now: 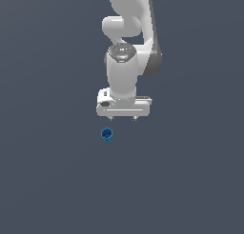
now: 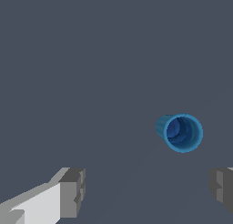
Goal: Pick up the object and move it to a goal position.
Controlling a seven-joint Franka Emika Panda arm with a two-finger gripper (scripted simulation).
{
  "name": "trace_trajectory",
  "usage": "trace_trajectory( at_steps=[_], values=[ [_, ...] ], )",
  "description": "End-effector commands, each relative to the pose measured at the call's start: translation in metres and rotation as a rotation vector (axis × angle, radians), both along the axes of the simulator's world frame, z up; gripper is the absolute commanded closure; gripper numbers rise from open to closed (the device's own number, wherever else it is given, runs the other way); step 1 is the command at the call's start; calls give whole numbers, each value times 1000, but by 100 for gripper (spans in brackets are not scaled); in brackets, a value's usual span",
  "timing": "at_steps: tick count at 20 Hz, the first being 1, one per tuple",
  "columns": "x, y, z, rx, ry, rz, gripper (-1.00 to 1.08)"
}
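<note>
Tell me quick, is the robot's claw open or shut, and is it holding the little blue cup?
Gripper: open, fingers wide apart, holding nothing. The blue cup sits free, not between the fingers.

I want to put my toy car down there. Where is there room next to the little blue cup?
Almost everywhere. The grey floor is bare on both sides of the blue cup and all below it in the exterior view. The only crowded spot is just above the cup, where the open gripper hangs close by, not touching it.
</note>
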State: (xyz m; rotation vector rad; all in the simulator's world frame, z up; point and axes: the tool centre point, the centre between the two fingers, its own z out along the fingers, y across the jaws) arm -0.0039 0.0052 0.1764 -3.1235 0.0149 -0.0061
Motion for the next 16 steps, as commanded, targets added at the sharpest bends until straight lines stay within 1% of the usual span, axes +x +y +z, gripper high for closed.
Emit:
trace_trajectory(
  at_steps=[1, 10, 16],
  values=[
    [0, 0, 0, 0, 0, 0, -92],
    [0, -11, 18, -23, -13, -7, -92],
    [0, -11, 18, -23, -13, -8, -92]
  ],
)
